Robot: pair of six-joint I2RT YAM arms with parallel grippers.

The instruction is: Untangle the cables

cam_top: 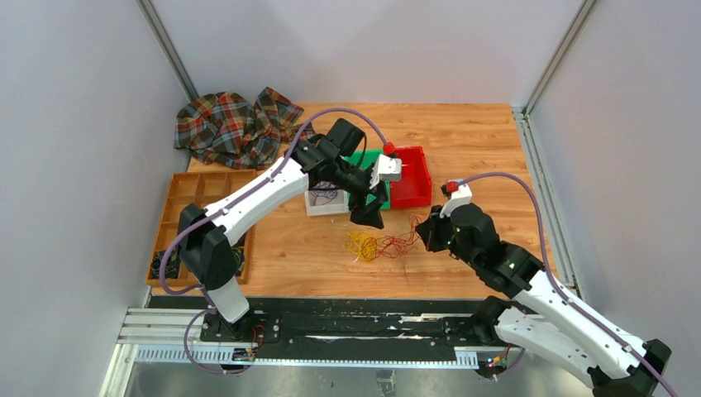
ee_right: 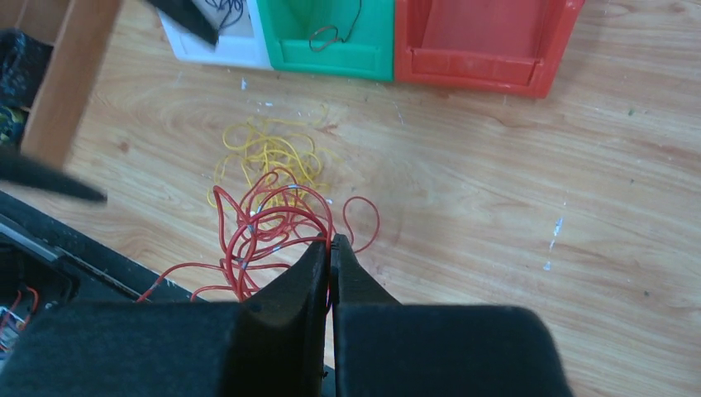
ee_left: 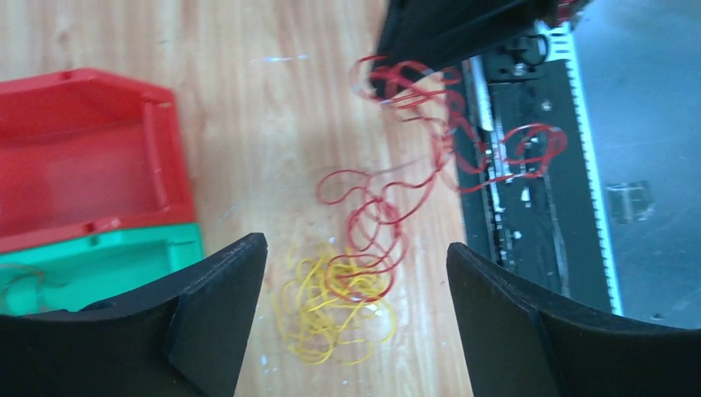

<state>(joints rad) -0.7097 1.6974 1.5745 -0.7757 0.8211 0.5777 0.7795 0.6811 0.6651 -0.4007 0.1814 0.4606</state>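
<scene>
Just in front of the red bin (cam_top: 411,178), on the wooden table (cam_top: 471,132), the cables (cam_top: 379,245) sprawl as a yellow clump tangled with red loops. To the right of the cables, the right gripper (ee_right: 331,248) is clenched on red strands. Between bin and cables, the left gripper (ee_left: 355,248) hangs over the yellow clump, jaws spread wide, holding nothing.

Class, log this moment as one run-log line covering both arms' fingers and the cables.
left fingers: open, above yellow cables | right fingers: shut on red cables | state: red and yellow strands overlap, not untangled
</scene>
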